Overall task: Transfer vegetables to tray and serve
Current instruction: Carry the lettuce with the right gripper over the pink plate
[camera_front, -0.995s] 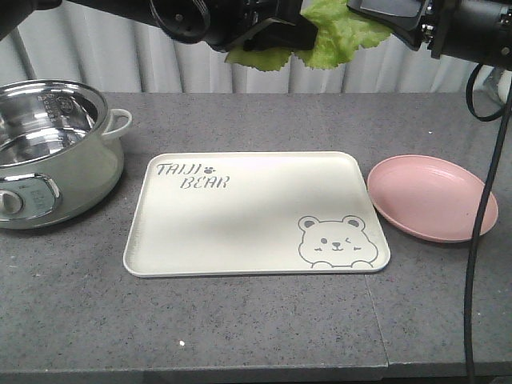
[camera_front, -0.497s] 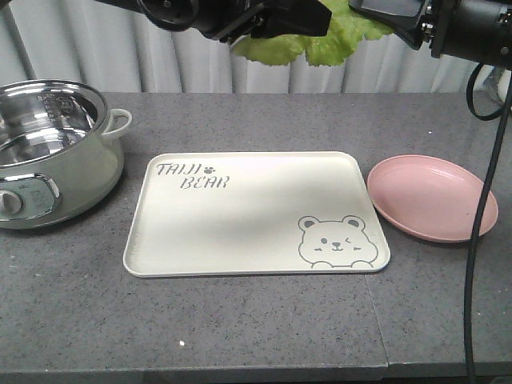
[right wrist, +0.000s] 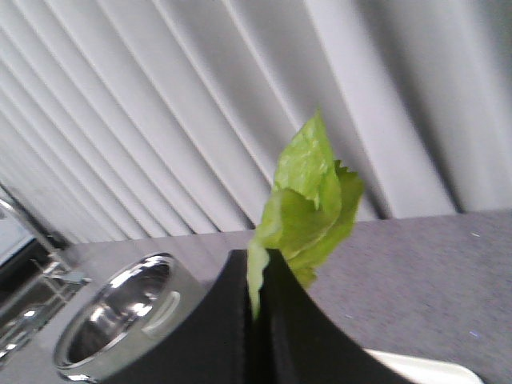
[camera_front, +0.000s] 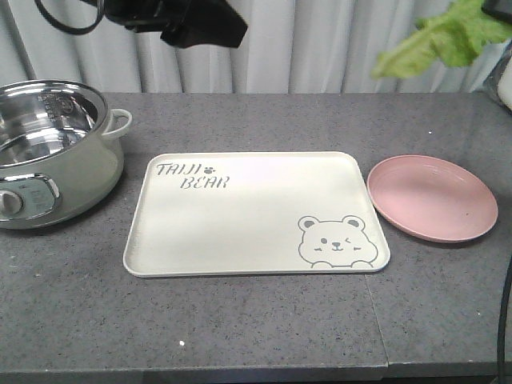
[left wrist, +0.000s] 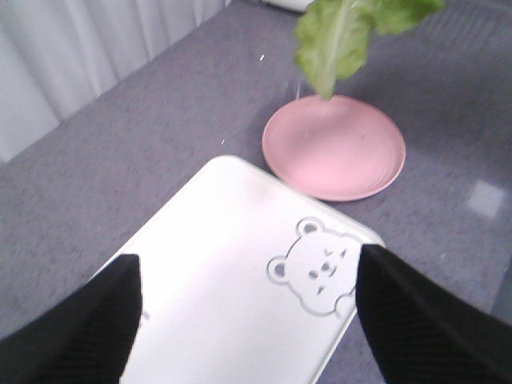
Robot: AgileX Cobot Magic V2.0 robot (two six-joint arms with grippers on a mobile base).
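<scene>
The grey desk [camera_front: 240, 336] carries everything. The tray [camera_front: 240, 216] sits mid-desk w/ nothing on it, bear face at its front-right corner. A steel-lined pot [camera_front: 48, 152] stands at the desk's left edge, no lid. The pink plate [camera_front: 432, 196] is just beside the tray's right edge, also bare; can't tell if the rims touch. The lettuce leaf [camera_front: 448, 36] isn't on the desk at all: it hangs high in the air over the desk's right-rear part, approx above the plate.

Step, as I read it: carry phase. Leaf's lifted but not yet on the plate. Next move prob needs the R arm to keep the leaf over the pink plate, come low, then let go. Leaf's floppy, so a drop from height could land it half on the plate or across the tray rim.

Pose: right gripper [right wrist: 258, 268] raised, fingers pinched tight on one end of the leaf, rest sticking out past them. Left gripper [left wrist: 246, 260] is up high toward the desk's rear-left, its cam looking down across the tray; fingers spread wide, holding nothing.
</scene>
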